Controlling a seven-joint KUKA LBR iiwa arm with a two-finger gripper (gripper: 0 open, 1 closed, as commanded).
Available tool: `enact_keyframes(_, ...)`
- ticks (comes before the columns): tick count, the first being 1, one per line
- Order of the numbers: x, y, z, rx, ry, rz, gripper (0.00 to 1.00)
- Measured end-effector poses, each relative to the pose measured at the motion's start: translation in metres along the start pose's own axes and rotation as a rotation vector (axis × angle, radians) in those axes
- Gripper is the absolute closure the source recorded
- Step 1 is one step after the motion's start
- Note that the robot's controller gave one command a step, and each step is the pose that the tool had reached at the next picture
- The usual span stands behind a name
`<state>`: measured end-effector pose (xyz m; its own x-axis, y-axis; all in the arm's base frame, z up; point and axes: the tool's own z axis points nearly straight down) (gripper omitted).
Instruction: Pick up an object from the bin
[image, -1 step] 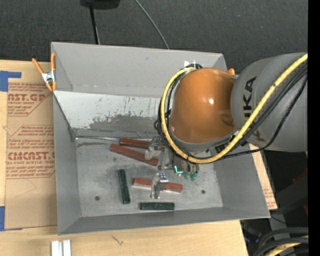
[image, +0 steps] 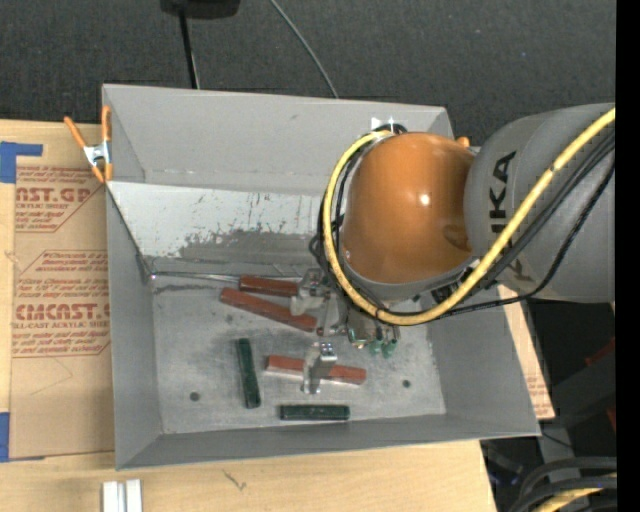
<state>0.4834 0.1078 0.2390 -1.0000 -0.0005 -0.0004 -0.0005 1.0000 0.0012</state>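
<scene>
My gripper (image: 320, 366) reaches down from under the orange cover into the middle right of the bin. Its metal tip lies across a short red-brown bar (image: 340, 374) that rests flat on the bin floor. Two other red-brown bars (image: 262, 302) lie side by side just above and to the left, their right ends close under the gripper body. A dark green bar (image: 314, 411) lies flat near the front wall, just below the gripper. Another dark green bar (image: 246, 373) lies lengthwise to the left.
The arm with its orange cover and yellow and black cables hangs over the right half of the bin and hides the floor there. The bin's sloped walls rise on all sides.
</scene>
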Motion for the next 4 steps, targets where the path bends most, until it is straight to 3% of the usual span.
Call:
enact_keyframes(1,-0.022,-0.023,0.052,0.0,-0.008,-0.061,0.0)
enact_keyframes(2,-0.019,-0.031,0.107,0.001,-0.003,-0.067,0.0)
enact_keyframes(4,-0.011,-0.031,0.134,0.002,0.008,-0.136,0.0)
